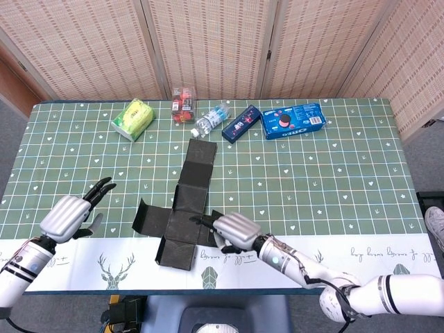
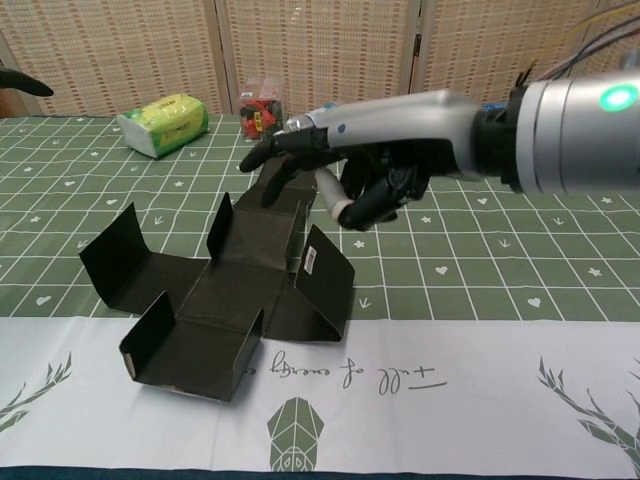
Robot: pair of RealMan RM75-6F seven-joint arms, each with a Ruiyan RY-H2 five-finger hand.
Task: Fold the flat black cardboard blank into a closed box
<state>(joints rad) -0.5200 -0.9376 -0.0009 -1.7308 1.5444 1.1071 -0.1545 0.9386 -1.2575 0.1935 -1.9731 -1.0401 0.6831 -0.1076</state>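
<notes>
From the head view, my right hand sits at the cardboard blank's four o'clock edge, fingers loosely curled, holding nothing; my left hand waits open at nine o'clock, well apart. The blank lies near the table's front edge. In the chest view, my right hand hovers above the blank, whose side flaps stand partly raised, probably ready for folding.

1. The head view looks steeply down from above, taking in the whole surface out to the far screens.
2. The chest view sits low and near, facing forward.
3. Both share the black cardboard blank.
</notes>
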